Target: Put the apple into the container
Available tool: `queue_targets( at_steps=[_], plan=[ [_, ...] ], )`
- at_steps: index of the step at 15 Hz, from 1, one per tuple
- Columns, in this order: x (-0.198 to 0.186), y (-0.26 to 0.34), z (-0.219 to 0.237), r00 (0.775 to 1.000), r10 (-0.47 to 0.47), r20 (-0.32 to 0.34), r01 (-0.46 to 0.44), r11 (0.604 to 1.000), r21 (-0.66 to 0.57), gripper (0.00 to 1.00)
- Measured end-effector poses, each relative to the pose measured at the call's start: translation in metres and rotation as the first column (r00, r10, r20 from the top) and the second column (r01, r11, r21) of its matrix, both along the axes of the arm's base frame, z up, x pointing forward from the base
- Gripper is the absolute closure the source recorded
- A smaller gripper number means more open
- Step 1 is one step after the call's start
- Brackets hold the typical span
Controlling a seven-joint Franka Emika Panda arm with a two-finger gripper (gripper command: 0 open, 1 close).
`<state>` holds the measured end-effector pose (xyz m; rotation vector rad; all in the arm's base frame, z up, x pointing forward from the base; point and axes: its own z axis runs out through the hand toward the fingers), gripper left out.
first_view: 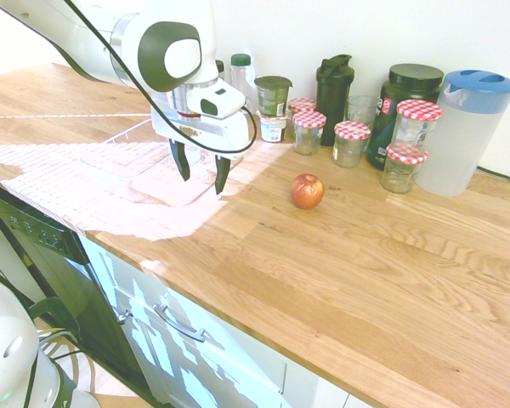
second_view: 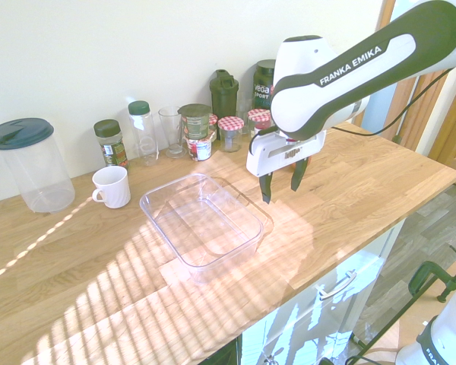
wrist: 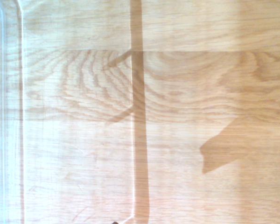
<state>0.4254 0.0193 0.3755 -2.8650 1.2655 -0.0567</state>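
1 apple (first_view: 307, 190), 1 container (second_view: 201, 220), 1 pincer (first_view: 201, 172)

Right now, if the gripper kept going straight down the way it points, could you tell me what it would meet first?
Most likely the bare wooden countertop just beside the container. The open gripper hangs empty, and the apple lies off to the side, though depth is uncertain.

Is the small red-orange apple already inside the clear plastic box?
No, the apple lies on the bare wooden countertop, apart from the clear box.
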Motion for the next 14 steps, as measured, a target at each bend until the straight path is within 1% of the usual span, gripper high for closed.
queue_targets(
  at_steps=[2,3,4,5,7,9,11,14],
  plan=[
    [0.001,-0.001,0.001,1.0,0.005,0.001,-0.005,1.0,-0.001,0.0],
    [0.005,-0.005,0.008,1.0,0.013,0.012,-0.013,1.0,0.001,0.0],
    [0.014,-0.013,0.024,0.999,0.041,0.018,-0.041,0.999,0.003,0.0],
    [0.022,-0.025,0.044,0.996,0.094,0.008,-0.094,0.996,-0.001,0.0],
    [0.041,-0.06,0.079,0.977,0.214,0.004,-0.214,0.977,-0.011,0.0],
    [0.064,-0.1,0.087,0.957,0.289,0.008,-0.289,0.957,-0.022,0.0],
    [0.088,-0.136,0.082,0.956,0.294,-0.008,-0.294,0.955,-0.034,0.0],
    [0.111,-0.172,0.061,0.965,0.255,-0.064,-0.257,0.965,-0.042,0.0]
  ],
)
